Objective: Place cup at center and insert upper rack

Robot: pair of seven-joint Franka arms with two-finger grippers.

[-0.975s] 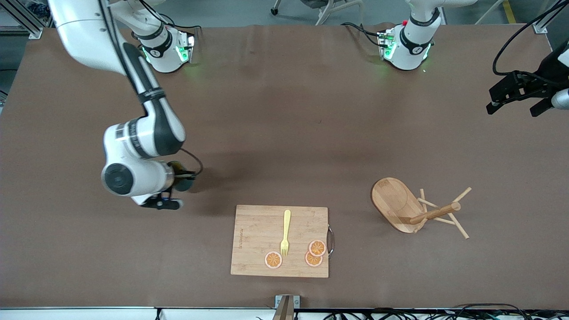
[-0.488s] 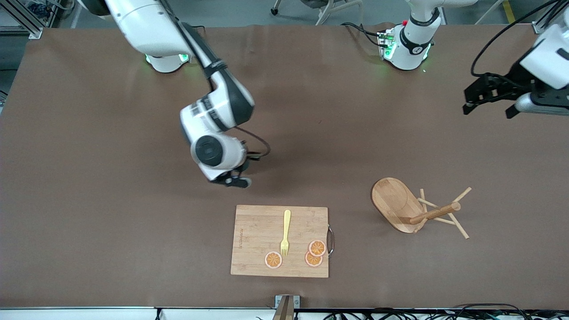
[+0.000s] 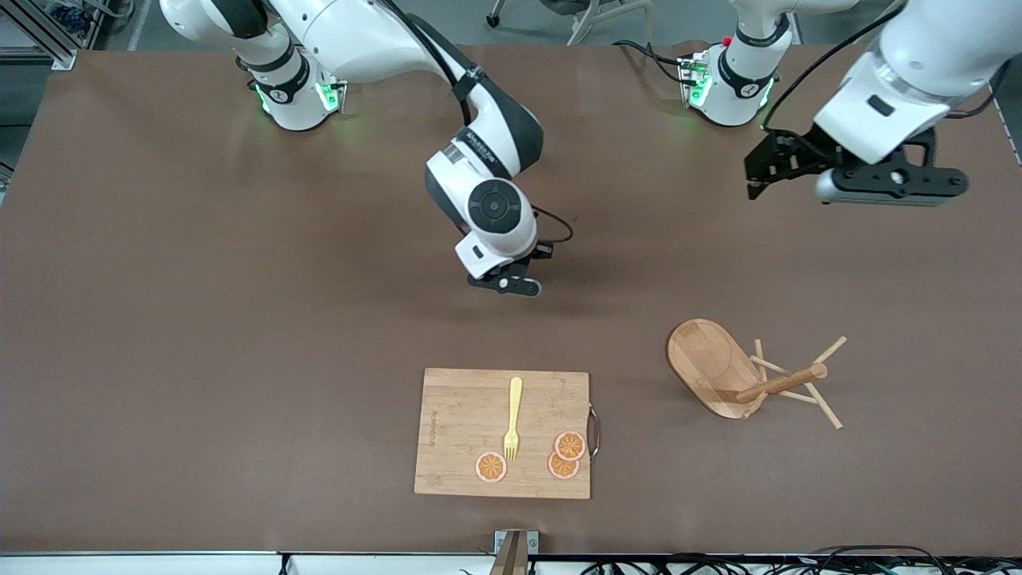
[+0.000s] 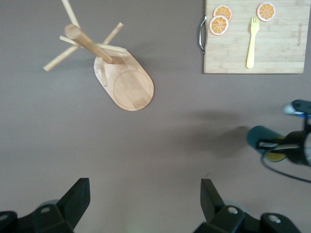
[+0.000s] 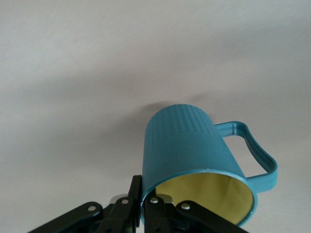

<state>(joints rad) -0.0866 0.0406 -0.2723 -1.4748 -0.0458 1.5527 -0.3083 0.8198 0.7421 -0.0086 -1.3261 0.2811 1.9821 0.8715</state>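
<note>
The teal ribbed cup point(image 5: 192, 145) with a yellow inside hangs tilted above bare table, its handle sticking out sideways. My right gripper point(image 5: 142, 194) is shut on its rim, one finger inside and one outside. The cup point(image 4: 263, 138) also shows in the left wrist view; in the front view the right arm's hand point(image 3: 495, 212) covers it, over the middle of the table. The upper rack point(image 3: 715, 366), a wooden mug tree, stands upright on its base toward the left arm's end, post and pegs point(image 4: 80, 39) off the table. My left gripper point(image 3: 768, 169) hangs open and empty above the table, farther from the front camera than the rack.
A rectangular wooden cutting board point(image 3: 463, 435) lies near the front edge, nearer the front camera than the cup. On it are a yellow fork point(image 3: 512, 415) and three orange slices point(image 3: 570, 445). A metal handle point(image 3: 593, 431) sticks out on its side facing the rack.
The right arm has carried the cup from the right arm's end to over the table's middle. The left arm has swung in from the table's end toward the middle, gripper still open.
</note>
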